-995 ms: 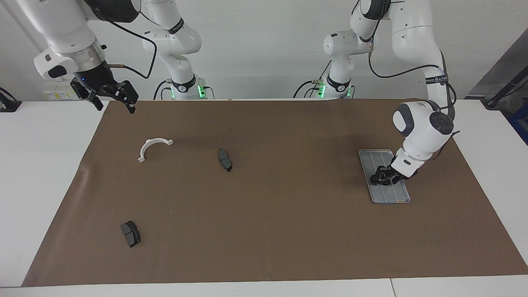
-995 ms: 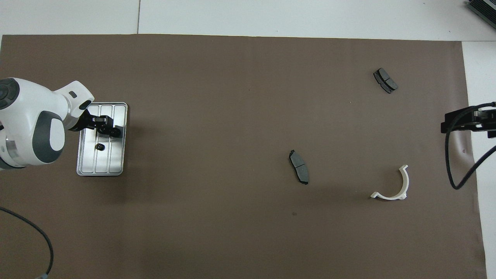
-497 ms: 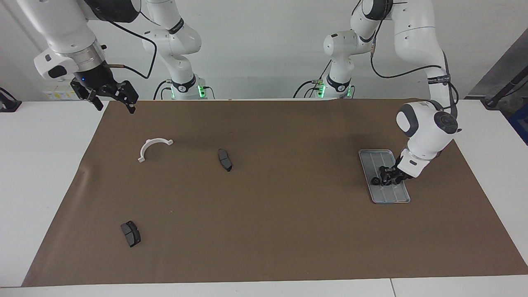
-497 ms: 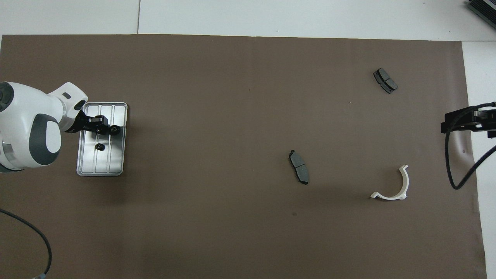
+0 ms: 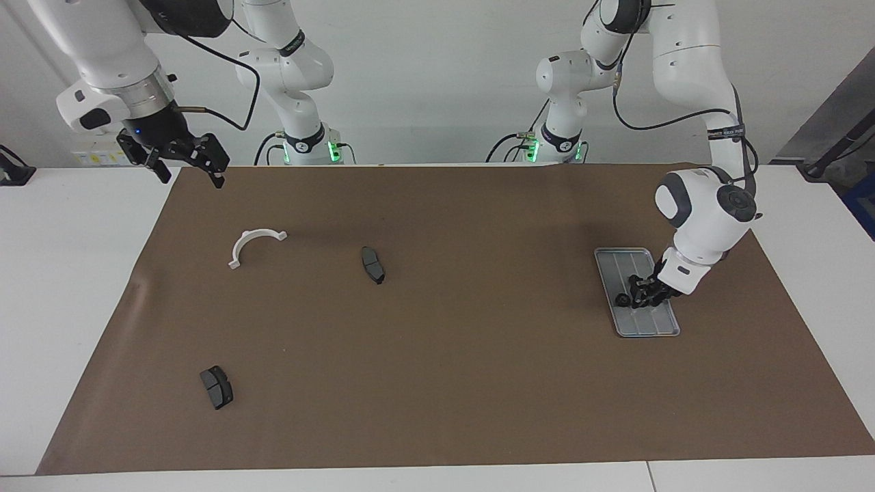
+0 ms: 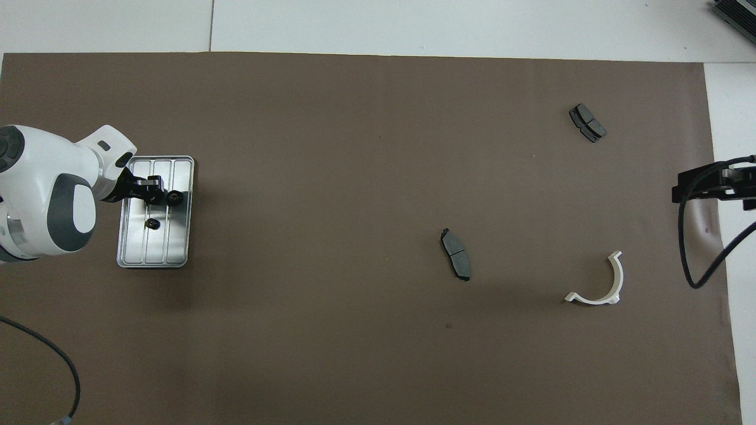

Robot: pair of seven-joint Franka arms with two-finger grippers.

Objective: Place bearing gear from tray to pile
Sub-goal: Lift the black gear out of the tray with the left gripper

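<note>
The silver-grey ridged tray [image 5: 646,326] [image 6: 177,248] lies at the left arm's end of the mat. My left gripper [image 5: 626,298] [image 6: 170,198] is low over the tray and part open, closing, beside a small black round bearing gear [image 5: 621,299] [image 6: 175,198]. A second small black gear [image 6: 152,224] lies in the tray; in the facing view my hand hides it. The pile is a white half-ring bracket [image 5: 254,239] [image 6: 608,292] and two dark grey pads [image 5: 372,264] [image 6: 456,254], [image 5: 217,387] [image 6: 587,122]. My right gripper [image 5: 190,167] waits, open, in the air.
A brown mat [image 5: 437,383] [image 6: 331,147] covers most of the white table. The pile's parts lie well apart toward the right arm's end. The right arm's black cable [image 6: 688,260] hangs over the mat's edge there.
My left gripper's fingers have closed partway and the hand has drawn back slightly over the tray. The right arm has not moved.
</note>
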